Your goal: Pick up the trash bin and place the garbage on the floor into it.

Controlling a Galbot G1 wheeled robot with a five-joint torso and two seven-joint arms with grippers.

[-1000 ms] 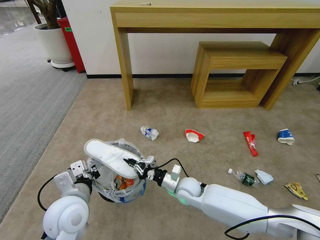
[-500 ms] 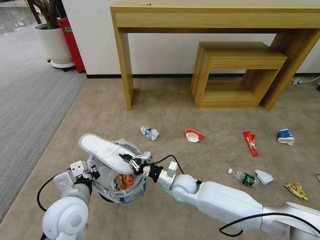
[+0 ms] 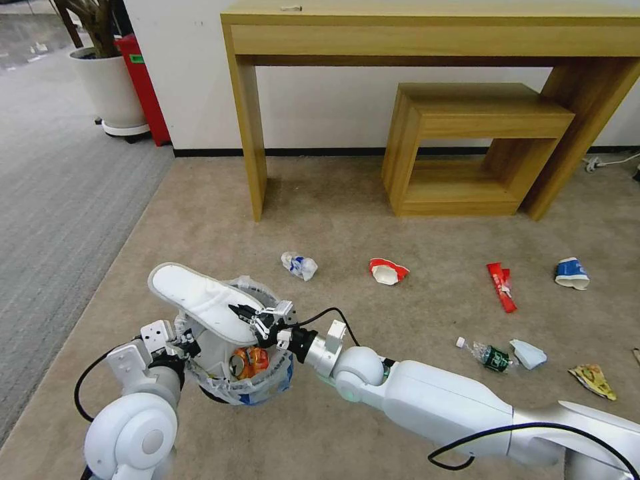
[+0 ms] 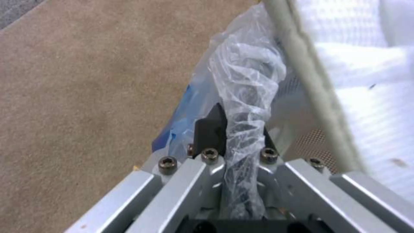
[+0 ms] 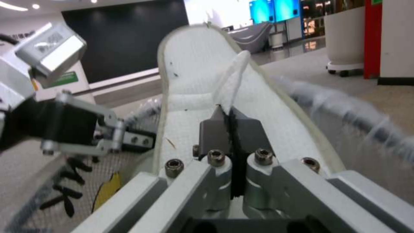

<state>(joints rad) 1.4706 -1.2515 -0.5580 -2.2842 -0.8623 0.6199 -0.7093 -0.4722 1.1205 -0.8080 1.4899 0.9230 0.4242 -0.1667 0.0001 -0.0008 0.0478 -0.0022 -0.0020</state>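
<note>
The beige carpet floor (image 3: pixel 333 213) is strewn with litter in front of the wooden desk (image 3: pixel 427 40): a crumpled white-blue wrapper (image 3: pixel 299 265), a crushed red-white cup (image 3: pixel 387 271), a red wrapper (image 3: pixel 501 287), a blue-white cup (image 3: pixel 572 273), a small bottle (image 3: pixel 492 356), a white scrap (image 3: pixel 529 354) and a yellow wrapper (image 3: pixel 593 380).

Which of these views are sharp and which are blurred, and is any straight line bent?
Head view: sharp, evenly lit; the long wooden desk bows slightly. Left wrist view: soft throughout; the crinkly bag-lined trash bin lacks crisp edges. Right wrist view: the bin rim smears beside the flat white slipper; the screens behind glare.
</note>
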